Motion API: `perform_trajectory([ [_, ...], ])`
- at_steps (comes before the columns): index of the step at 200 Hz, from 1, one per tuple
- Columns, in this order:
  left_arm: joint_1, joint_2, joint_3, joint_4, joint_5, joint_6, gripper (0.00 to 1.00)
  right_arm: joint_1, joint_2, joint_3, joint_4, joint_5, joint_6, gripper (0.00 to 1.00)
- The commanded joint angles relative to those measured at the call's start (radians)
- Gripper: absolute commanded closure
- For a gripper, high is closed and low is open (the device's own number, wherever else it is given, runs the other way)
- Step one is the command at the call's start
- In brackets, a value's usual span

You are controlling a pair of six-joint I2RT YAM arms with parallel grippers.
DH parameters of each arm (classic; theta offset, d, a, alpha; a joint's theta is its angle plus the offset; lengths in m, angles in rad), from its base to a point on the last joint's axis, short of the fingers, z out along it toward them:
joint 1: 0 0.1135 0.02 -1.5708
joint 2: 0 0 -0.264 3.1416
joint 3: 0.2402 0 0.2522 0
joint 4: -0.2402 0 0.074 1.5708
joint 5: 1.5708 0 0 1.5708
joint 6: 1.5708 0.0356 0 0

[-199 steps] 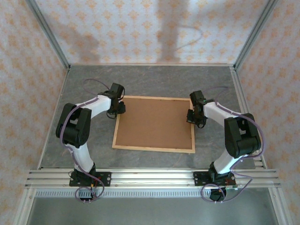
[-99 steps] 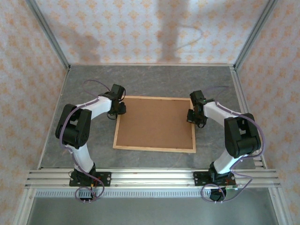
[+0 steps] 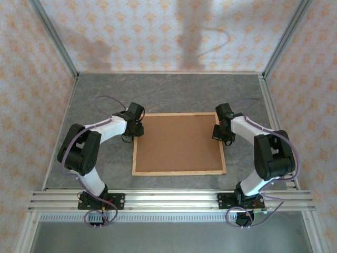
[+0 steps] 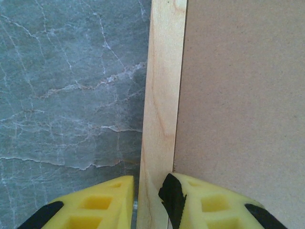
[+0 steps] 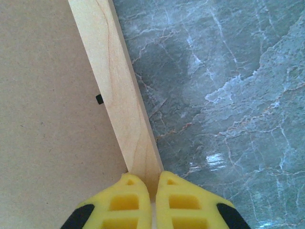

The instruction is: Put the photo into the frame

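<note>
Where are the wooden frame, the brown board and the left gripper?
frame (image 3: 179, 172), top view, its near wooden rail.
brown board (image 3: 178, 142), top view, its middle.
left gripper (image 4: 147, 187), left wrist view, between its yellow fingertips.

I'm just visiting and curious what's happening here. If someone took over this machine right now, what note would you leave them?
Left gripper: fingers slightly apart, astride the left wooden strip of the frame; a firm pinch can't be confirmed.
Right gripper: fingers shut together at the frame's right strip.
Things: the frame lies flat on the grey table, with a brown board filling it.
Done: the board sits in the frame. Whether the photo lies beneath it can't be told.
Left: probably confirm the photo is inside, then let go of the frame.
</note>
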Motion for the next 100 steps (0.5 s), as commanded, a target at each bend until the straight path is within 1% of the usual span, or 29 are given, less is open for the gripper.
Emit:
perform_trajectory([
  [1,-0.042,0.075,-0.062,-0.14,0.103,-0.014,0.69,0.011,-0.011,-0.017,0.005,-0.064,0.025,0.93],
  [100,-0.064,0.105,-0.096,-0.087,0.084,0.003,0.61,0.012,0.008,0.002,-0.004,-0.064,0.017,0.94],
])
